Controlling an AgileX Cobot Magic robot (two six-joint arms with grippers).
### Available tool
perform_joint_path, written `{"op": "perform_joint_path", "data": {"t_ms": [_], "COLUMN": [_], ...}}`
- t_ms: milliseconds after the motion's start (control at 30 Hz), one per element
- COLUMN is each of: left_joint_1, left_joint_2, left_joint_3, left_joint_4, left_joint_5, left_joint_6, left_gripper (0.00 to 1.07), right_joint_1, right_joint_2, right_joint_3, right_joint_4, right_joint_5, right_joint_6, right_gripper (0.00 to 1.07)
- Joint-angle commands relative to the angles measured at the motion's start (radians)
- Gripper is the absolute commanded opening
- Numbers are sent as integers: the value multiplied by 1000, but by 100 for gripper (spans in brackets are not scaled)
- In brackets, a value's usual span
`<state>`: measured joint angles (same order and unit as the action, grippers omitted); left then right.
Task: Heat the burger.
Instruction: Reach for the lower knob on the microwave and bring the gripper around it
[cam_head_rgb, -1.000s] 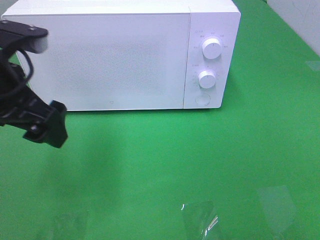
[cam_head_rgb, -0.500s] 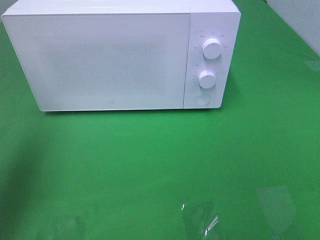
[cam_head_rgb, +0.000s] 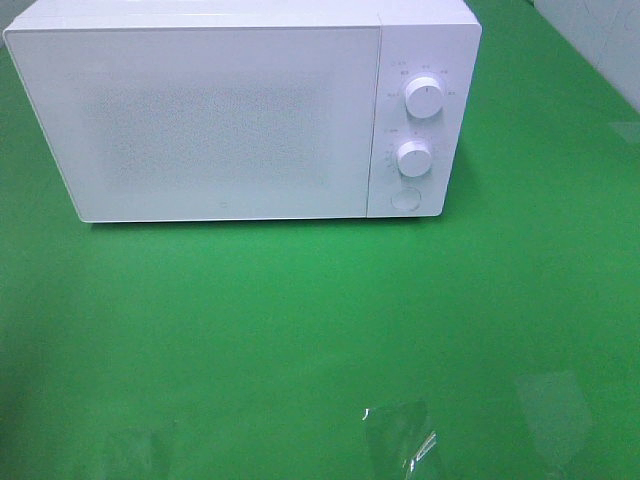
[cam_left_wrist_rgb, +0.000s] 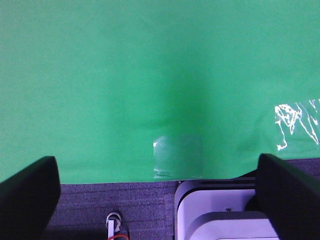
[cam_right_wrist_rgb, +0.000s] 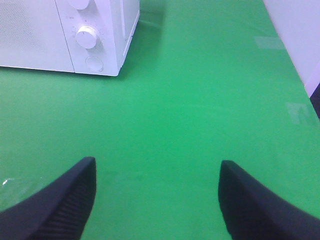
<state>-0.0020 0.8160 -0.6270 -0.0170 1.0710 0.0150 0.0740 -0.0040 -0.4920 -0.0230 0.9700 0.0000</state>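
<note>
A white microwave oven stood on the green table cover, its door shut. On the microwave's control panel, to the right of the door, sat an upper knob, a lower knob under it, and a round button at the bottom. The burger showed in no view, so where it lay could not be told.

In front of the microwave, well apart from it, patches of clear tape lay flat on the cover.

The left gripper hung with its jaws spread wide and nothing between them, over the cover's near edge, far from the microwave. A dark grey strip and a white housing lay just past that edge.

The right gripper was also spread and empty, above bare green cover in front of and to the right of the microwave, looking toward its knobs.
</note>
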Motion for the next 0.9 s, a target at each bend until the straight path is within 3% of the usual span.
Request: {"op": "perform_joint_path", "data": {"t_ms": [33, 133, 467, 733, 900], "left_joint_1": [1, 1, 1, 1, 1], "left_joint_2": [-107, -225, -459, -804, -836], "left_joint_3": [60, 110, 108, 108, 108], "left_joint_4": [-7, -3, 17, 17, 9], "left_joint_5": [-17, 3, 1, 1, 0], "left_joint_6": [1, 1, 8, 0, 0], "left_gripper": [98, 98, 98, 98, 98], "right_joint_1": [-4, -4, -4, -4, -4], "right_joint_2": [-28, -28, -28, -28, -28], "right_joint_3": [1, 1, 1, 1, 1], "right_joint_4": [1, 1, 1, 1, 1], "right_joint_5": [-9, -9, -9, -9, -9], "right_joint_6": [0, 0, 0, 0, 0], "right_gripper": [66, 66, 66, 66, 66]}}
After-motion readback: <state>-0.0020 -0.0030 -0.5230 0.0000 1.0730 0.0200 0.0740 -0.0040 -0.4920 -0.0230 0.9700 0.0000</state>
